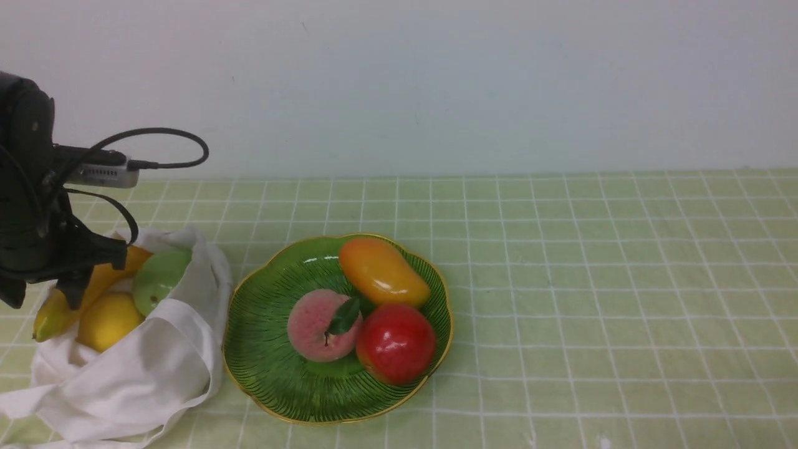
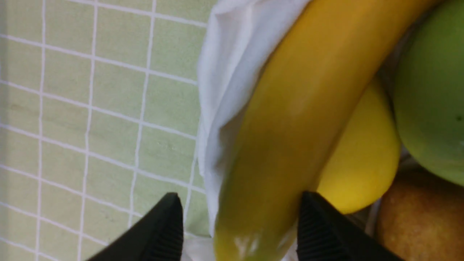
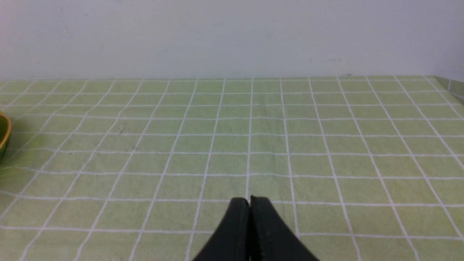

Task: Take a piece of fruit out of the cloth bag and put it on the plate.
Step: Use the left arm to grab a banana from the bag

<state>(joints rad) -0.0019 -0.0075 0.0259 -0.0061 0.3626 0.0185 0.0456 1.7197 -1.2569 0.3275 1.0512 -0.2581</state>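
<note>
Straddling the banana [image 2: 290, 127] in the white bag [image 1: 156, 362] at the near left, the left gripper [image 2: 241, 195] has its jaws spread wide, not clamped on the fruit. A lemon [image 1: 109, 321] and green apple [image 1: 156, 280] lie beside it. Just right of the bag, the plate [image 1: 262, 374] carries a mango [image 1: 383, 271], peach [image 1: 318, 327] and red apple [image 1: 396, 343]. The right gripper [image 3: 250, 199], jaws pressed together, hangs over the tablecloth [image 3: 326, 145].

Banana [image 1: 51, 315] mid-part unseen behind L fingers [image 1: 73, 292]
</note>
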